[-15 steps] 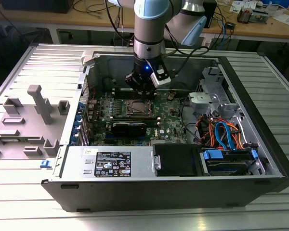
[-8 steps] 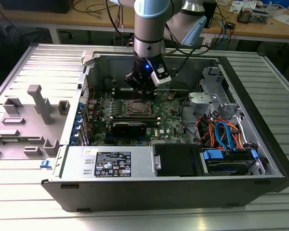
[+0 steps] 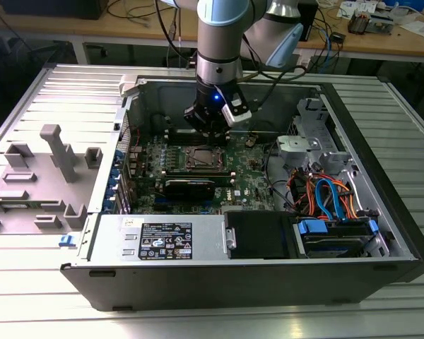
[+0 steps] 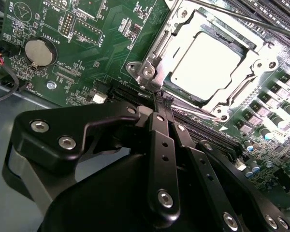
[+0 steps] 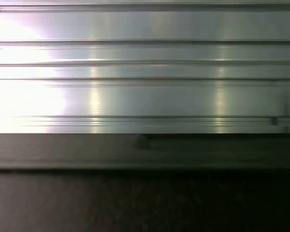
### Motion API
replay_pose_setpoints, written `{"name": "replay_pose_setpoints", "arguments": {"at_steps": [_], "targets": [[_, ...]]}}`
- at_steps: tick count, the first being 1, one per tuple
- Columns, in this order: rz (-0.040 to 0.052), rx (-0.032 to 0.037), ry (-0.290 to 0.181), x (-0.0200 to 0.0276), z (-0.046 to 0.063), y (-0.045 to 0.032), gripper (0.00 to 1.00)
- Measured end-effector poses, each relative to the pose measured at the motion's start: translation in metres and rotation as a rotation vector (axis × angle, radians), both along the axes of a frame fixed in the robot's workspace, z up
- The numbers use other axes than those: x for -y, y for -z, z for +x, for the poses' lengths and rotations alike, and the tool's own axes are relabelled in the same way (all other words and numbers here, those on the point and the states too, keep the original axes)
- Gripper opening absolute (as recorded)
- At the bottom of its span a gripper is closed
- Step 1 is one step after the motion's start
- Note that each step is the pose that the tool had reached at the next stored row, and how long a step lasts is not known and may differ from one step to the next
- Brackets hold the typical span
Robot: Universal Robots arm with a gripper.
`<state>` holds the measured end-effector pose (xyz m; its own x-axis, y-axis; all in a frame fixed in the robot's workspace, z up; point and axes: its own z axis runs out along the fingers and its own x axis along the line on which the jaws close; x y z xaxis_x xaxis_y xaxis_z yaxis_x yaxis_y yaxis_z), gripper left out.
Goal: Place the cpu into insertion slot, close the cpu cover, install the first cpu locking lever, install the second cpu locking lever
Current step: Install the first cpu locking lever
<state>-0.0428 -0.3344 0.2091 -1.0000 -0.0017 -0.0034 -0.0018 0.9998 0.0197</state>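
The cpu (image 4: pixel 208 58) lies flat in the insertion slot (image 4: pixel 147 72) on the green motherboard (image 4: pixel 101 48), its silver top showing through the window of the cpu cover (image 4: pixel 159 48), which is down over it. My gripper (image 4: pixel 163 99) is shut, its black fingertips pressed together at the corner of the socket, just above a thin lever rod (image 4: pixel 193 110) along the socket's near side. In the exterior view my gripper (image 3: pixel 208 138) hangs straight down inside the open case, right at the back edge of the insertion slot (image 3: pixel 201 159).
Tall case walls (image 3: pixel 127 106) ring the board. A silver power supply (image 3: pixel 169 240) sits in front, a drive bay with blue and orange cables (image 3: pixel 325 201) at the exterior view's right. Grey fixtures (image 3: pixel 53 152) stand on the ribbed table (image 5: pixel 145 63). A coin battery (image 4: pixel 38 52) is nearby.
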Motion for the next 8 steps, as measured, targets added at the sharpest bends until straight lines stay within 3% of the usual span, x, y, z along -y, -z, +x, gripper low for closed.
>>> {"name": "replay_pose_setpoints", "arguments": {"at_steps": [8], "targets": [[0.0000, -0.0001, 0.000, 0.0000, 0.0011, 0.0018, 0.11]]}}
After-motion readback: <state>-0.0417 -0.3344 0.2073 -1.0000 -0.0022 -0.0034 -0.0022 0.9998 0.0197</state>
